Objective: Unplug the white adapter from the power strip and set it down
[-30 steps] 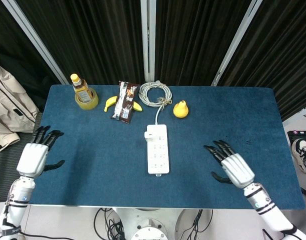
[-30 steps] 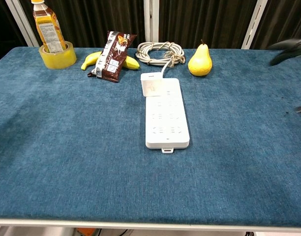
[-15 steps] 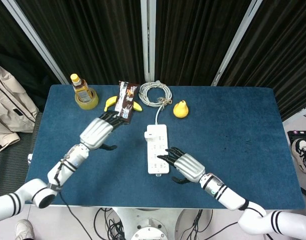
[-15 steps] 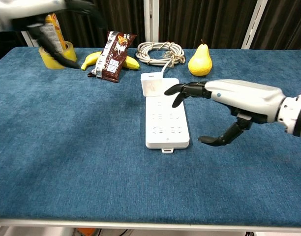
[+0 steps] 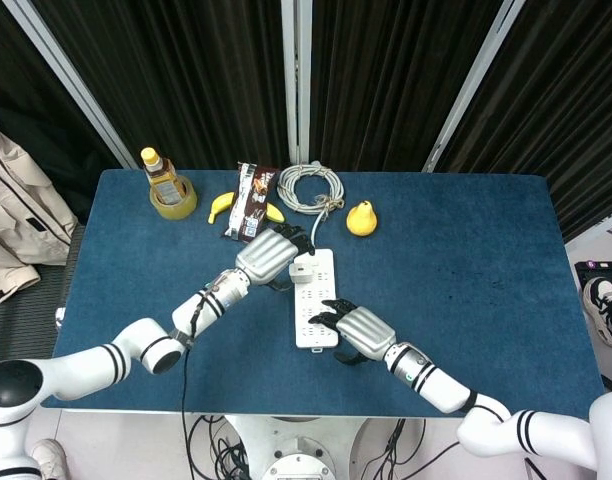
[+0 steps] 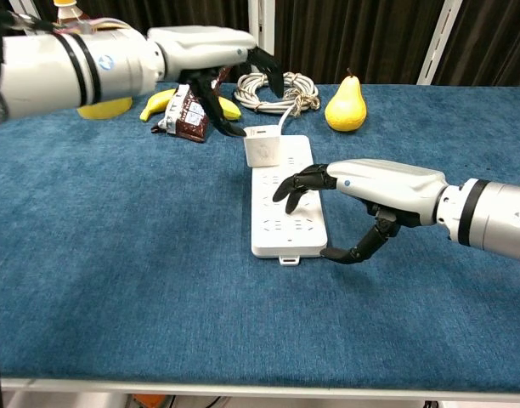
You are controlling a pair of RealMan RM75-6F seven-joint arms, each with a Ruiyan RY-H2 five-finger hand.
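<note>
The white adapter sits plugged into the far end of the white power strip, which lies in the middle of the blue table. My left hand hovers over the adapter with fingers spread. Its thumb tip is at the adapter's left edge and the other fingers are held above it, not closed. My right hand rests its fingertips on the middle of the strip, with the thumb beside the strip's near right corner.
Along the far edge stand a bottle in a yellow tape roll, a banana, a dark snack packet, the strip's coiled cable and a yellow pear.
My left hand has swung right from the snack packet to just over the adapter. My right hand has slid a little nearer along the strip and settled its fingertips on it.
</note>
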